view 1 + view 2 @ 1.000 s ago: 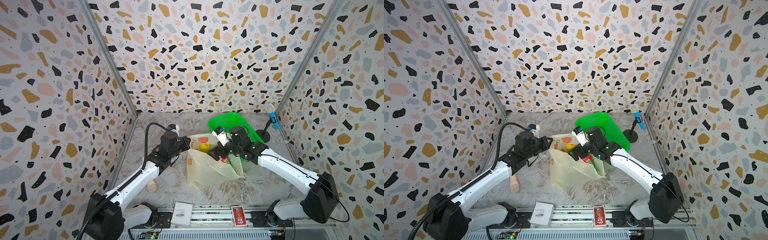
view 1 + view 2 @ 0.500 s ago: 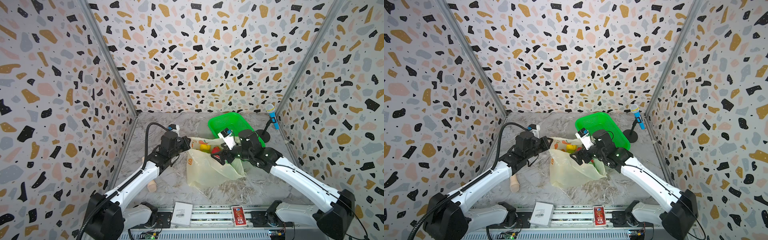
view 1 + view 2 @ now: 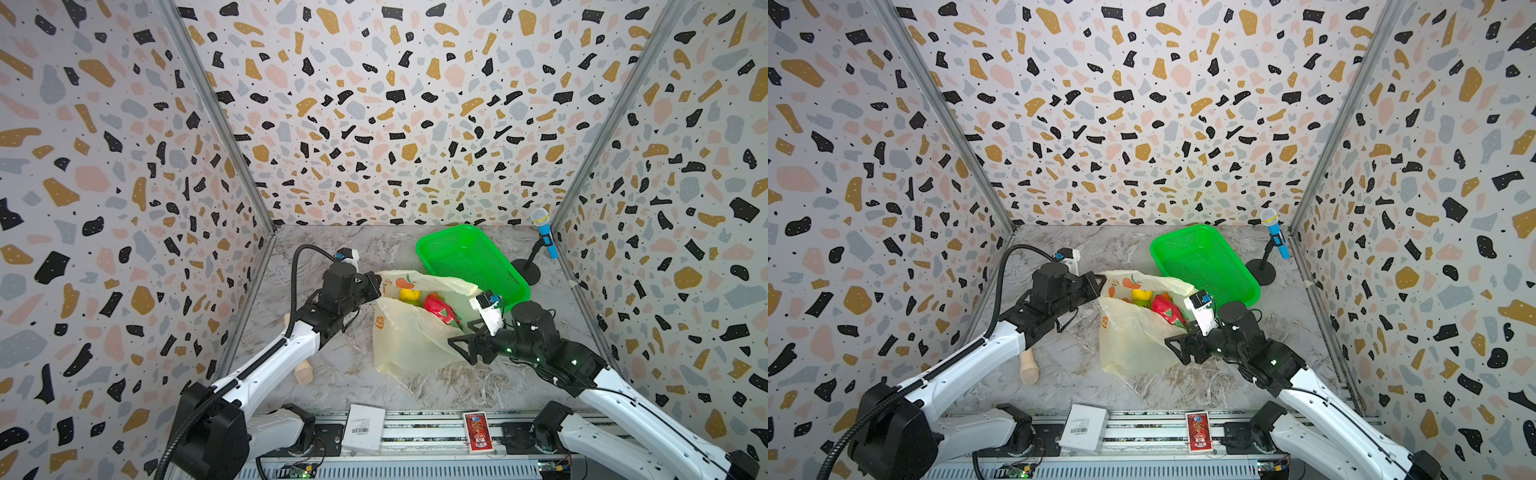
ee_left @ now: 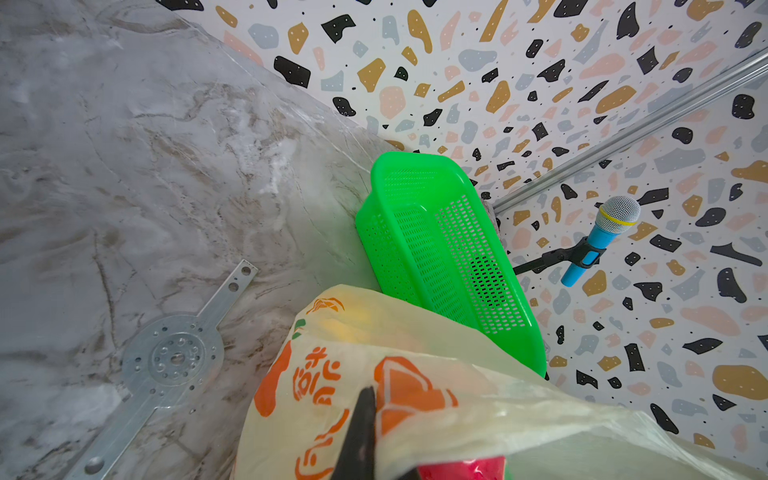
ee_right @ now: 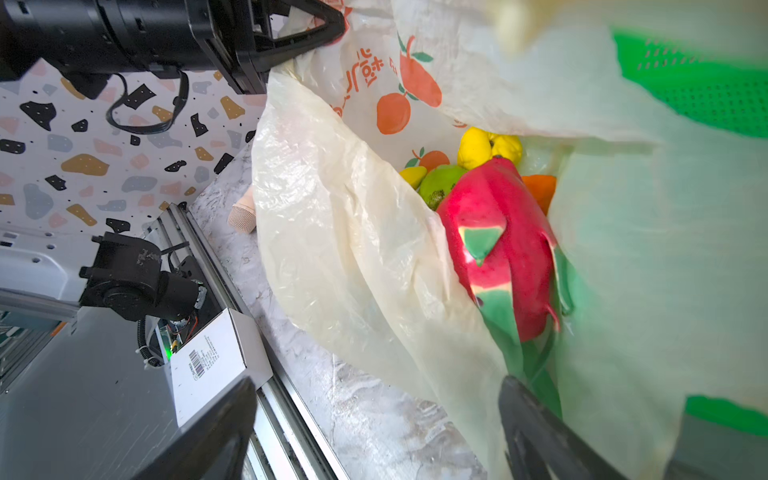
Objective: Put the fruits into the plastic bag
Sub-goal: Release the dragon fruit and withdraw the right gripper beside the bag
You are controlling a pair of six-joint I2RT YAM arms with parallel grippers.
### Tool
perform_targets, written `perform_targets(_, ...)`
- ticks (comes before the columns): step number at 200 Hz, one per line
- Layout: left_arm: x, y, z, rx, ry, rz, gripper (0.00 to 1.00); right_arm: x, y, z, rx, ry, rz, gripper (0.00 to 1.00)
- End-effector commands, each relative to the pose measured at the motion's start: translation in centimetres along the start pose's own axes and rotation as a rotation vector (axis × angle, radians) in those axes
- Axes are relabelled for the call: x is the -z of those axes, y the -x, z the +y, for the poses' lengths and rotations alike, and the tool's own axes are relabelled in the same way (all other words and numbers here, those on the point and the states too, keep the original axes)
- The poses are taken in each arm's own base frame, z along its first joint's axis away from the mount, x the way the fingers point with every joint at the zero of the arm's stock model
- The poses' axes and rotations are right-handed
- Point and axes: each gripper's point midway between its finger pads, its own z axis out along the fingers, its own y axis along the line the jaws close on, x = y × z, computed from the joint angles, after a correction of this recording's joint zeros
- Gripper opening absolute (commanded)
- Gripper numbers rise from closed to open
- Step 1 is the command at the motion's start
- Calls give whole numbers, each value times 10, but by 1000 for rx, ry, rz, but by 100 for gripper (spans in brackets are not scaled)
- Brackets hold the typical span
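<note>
The left gripper (image 3: 376, 284) pinches the top edge of the plastic bag (image 3: 409, 345). The right gripper (image 3: 462, 351) is wide open and holds nothing, right beside the bag. In the bag lie a dragon fruit (image 5: 498, 249), a yellow fruit (image 5: 488, 147), a green fruit (image 5: 440, 183) and an orange fruit (image 5: 540, 187). The green basket (image 3: 469, 257) sits just behind.

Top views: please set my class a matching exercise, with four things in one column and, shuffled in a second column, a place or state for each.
Things
1. left gripper
2. right gripper
3. red-pink fruit
4. green basket

Places or states
A. lies inside the plastic bag
B. shut on the bag's rim
C. stands behind the bag
D. open, at the bag's near side

Pairs: 1-B, 2-D, 3-A, 4-C
</note>
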Motion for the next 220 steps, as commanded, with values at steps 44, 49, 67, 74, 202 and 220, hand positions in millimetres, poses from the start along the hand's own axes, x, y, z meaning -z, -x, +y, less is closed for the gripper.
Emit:
perform_targets(44,-2,4,-2,-3,-10,-21,0,28,-9,-44,-133,-248,-90,85)
perform_targets(49,-2,3,-1,-3,-9,-20,0,30,-9,-50,-147,-275,-99,84)
perform_targets(67,-2,3,-2,1,-12,-20,0,34,-14,-61,-180,-322,-117,83)
perform_targets(74,-2,3,-2,3,-12,-18,0,34,-15,-61,-185,-316,-118,83)
perform_targets(202,2,3,-5,6,-35,-24,0,-17,-59,-98,-309,-331,123,60)
perform_targets(220,3,4,-7,5,-40,-27,0,-21,-66,-106,-351,-312,137,42)
